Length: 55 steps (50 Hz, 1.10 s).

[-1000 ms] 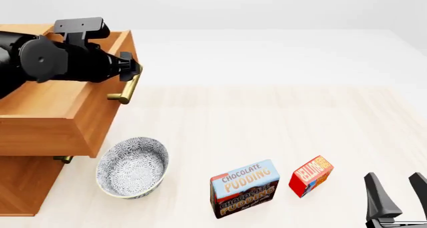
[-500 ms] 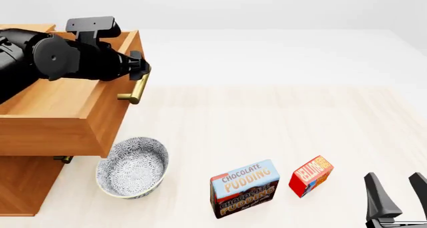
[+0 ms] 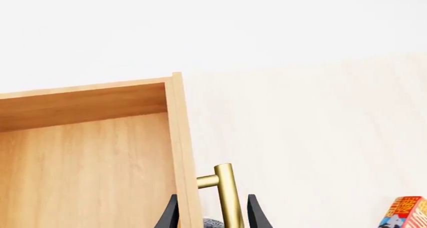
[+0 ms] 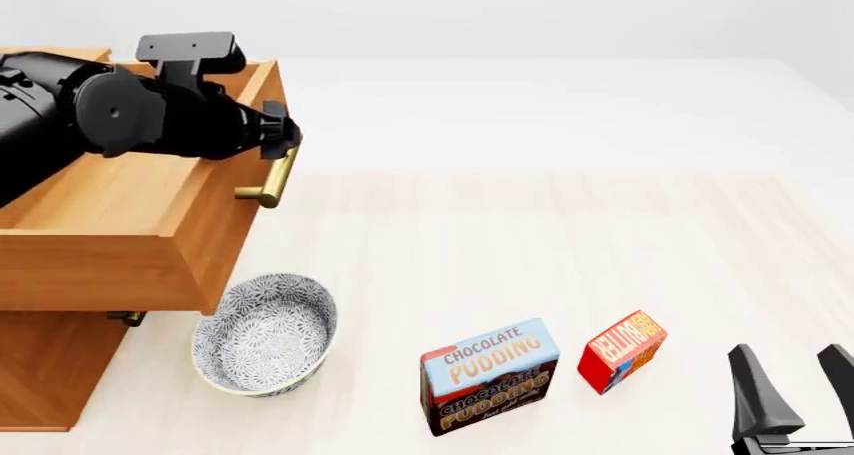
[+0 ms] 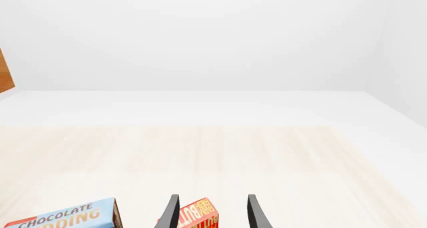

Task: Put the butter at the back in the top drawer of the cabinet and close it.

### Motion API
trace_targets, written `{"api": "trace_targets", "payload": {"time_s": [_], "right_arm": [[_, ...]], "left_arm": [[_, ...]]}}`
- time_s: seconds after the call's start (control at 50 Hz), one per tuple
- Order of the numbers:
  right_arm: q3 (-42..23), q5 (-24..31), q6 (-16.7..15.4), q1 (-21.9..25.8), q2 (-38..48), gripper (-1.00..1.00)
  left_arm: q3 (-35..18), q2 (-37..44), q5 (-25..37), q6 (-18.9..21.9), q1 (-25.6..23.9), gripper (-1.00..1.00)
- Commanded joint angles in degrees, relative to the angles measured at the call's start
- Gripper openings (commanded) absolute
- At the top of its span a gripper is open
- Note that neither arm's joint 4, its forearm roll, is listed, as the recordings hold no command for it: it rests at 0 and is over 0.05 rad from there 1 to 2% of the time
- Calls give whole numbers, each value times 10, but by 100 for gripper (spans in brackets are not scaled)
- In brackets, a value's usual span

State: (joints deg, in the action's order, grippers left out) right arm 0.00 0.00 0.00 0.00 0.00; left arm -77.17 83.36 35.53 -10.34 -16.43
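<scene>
The top drawer [image 4: 127, 230] of the wooden cabinet [image 4: 47, 370] stands pulled out, and what shows of its inside [image 3: 87, 168] is bare. My left gripper [image 4: 278, 140] sits at the drawer's brass handle [image 4: 272, 181]. In the left wrist view the left gripper [image 3: 213, 215] is open, a finger on each side of the handle [image 3: 225, 195] with gaps. The butter [image 4: 622, 350], a small red-and-orange box, stands on the table at the front right. My right gripper [image 4: 797, 385] is open near the front edge, to the right of the butter [image 5: 197, 214], and holds nothing.
A blue-and-brown Chocolate Pudding box [image 4: 489, 375] stands just left of the butter. A patterned bowl [image 4: 264, 333] sits below the open drawer's front corner. The lower drawers are mostly hidden under the open one.
The top drawer slid further out to the right with my left gripper at its handle, then stopped. The right arm, butter and pudding box have not moved.
</scene>
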Motion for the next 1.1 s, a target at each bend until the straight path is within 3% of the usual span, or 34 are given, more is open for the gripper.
{"api": "trace_targets", "payload": {"time_s": [0.02, 0.4, 0.8, 1.1], "right_arm": [[0, 0, 0, 0, 0, 100], [0, 0, 0, 0, 0, 100], [0, 0, 0, 0, 0, 100], [0, 0, 0, 0, 0, 100]], "left_arm": [[19, 40, 4, 31, -29, 100], [-16, -23, 60, 61, -23, 100], [-33, -69, 100, 62, -27, 100], [-88, -94, 140, 76, -54, 100]]}}
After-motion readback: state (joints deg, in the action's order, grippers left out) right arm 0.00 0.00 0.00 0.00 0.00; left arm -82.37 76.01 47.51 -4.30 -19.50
